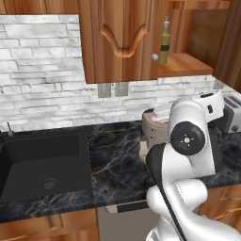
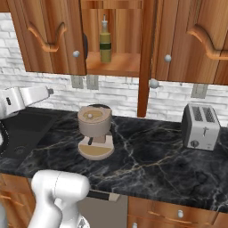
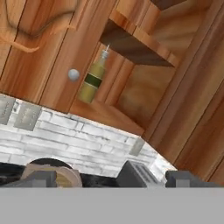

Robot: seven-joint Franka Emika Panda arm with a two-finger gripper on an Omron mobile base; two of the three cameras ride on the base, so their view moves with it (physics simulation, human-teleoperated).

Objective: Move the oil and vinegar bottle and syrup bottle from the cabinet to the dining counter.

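The oil and vinegar bottle [image 2: 105,44] [image 1: 164,44] [image 3: 92,78] stands upright on the lower shelf of the open reddish-brown cabinet [image 2: 113,64], near the shelf's left side. It is slim, with yellow-green liquid, a dark band and a narrow neck. A dark rounded edge [image 2: 84,46] peeks out behind the left door; I cannot tell whether it is the syrup bottle. My gripper [image 3: 114,179] is open and empty, well below and short of the shelf, aimed up at the bottle. The white hand [image 2: 24,99] hovers over the coffee machine side of the counter. The dining counter is out of view.
A round tan coffee machine [image 2: 94,131] stands on the black marble counter under the open cabinet. A silver toaster [image 2: 201,127] sits to the right. The open cabinet door [image 2: 146,58] juts out edge-on. A dark sink [image 1: 42,164] lies to the left.
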